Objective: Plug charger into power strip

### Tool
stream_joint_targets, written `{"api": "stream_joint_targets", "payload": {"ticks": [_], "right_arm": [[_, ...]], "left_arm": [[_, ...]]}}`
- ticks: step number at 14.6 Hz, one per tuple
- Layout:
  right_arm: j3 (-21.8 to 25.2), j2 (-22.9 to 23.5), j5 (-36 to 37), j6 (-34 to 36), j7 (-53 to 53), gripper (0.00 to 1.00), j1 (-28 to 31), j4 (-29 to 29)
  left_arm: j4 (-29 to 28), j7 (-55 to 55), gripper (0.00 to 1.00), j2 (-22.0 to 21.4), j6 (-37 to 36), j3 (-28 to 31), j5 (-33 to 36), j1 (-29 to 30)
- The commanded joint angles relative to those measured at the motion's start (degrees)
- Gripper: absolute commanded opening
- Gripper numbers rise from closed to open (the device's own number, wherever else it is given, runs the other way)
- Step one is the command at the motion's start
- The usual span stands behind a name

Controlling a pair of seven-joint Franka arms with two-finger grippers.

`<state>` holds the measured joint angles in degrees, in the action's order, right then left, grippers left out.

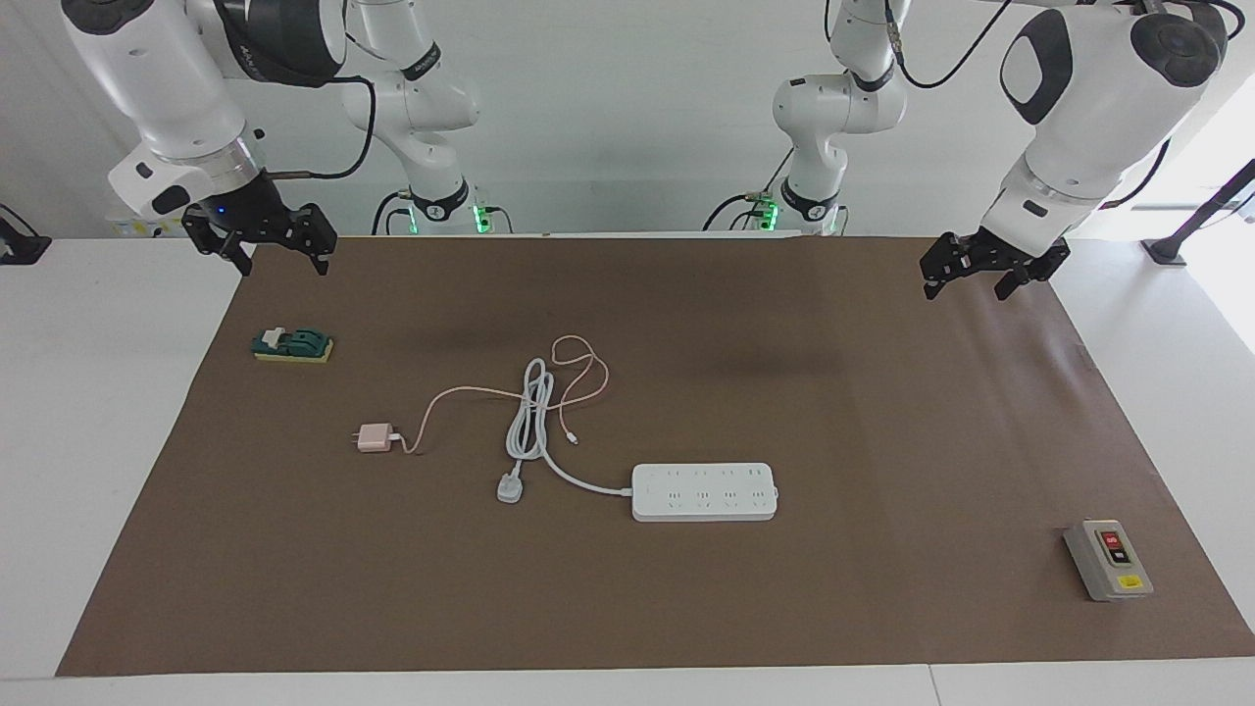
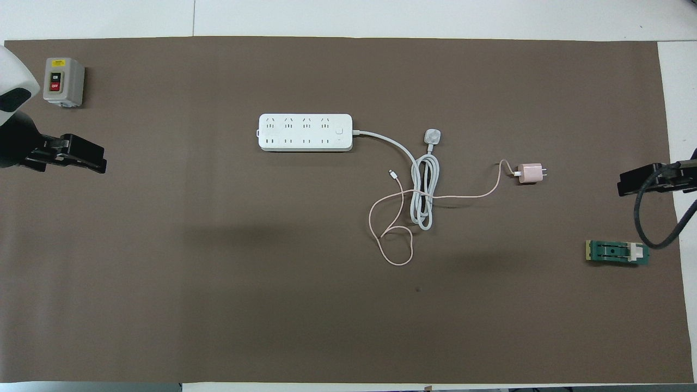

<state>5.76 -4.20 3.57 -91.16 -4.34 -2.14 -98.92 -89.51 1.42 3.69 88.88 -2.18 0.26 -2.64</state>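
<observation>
On the brown mat (image 1: 882,441) of my tabletop, I see the right claw (image 1: 263,240) hanging open over the mat's edge. The charger (image 1: 374,437), a pale pink cube, lies well apart from the power strip (image 1: 704,491), a long white bar; its thin cable crosses the strip's coiled cord. The left claw (image 1: 990,267) hangs open too.

Grey switch box (image 1: 1108,560), red and black buttons on top, is set at 4 o'clock on brown mat (image 1: 882,412). Green knife switch (image 1: 292,344) on yellow base is placed at 10 o'clock.
</observation>
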Motion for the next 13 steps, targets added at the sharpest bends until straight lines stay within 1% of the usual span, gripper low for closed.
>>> {"api": "stream_joint_targets", "payload": {"ticks": [1,10,11,12,13], "right_arm": [[-0.5,-1.4,-0.2,-0.3,-1.0,1.00,0.8,-1.5],[-0.4,-1.5,-0.2,0.3,-1.1,1.00,0.9,-1.5],[-0.4,-1.5,-0.2,0.3,-1.2,1.00,0.9,-1.5],[-0.4,-1.6,-0.2,0.4,-1.2,1.00,0.9,-1.7],[-0.4,-1.6,-0.2,0.3,-1.1,1.00,0.9,-1.8]], "left_arm": [[1.4,0.5,1.00,0.5,-1.5,-0.4,-0.5,-0.5],[1.4,0.5,1.00,0.4,-1.3,-0.7,-0.5,-0.8],[2.3,0.5,1.00,0.3,-1.5,-1.2,-0.3,-0.8],[4.5,0.4,1.00,-0.4,-2.0,-1.4,-0.6,-0.8],[6.1,0.4,1.00,-0.6,-4.0,-2.1,-0.5,-0.8]]}}
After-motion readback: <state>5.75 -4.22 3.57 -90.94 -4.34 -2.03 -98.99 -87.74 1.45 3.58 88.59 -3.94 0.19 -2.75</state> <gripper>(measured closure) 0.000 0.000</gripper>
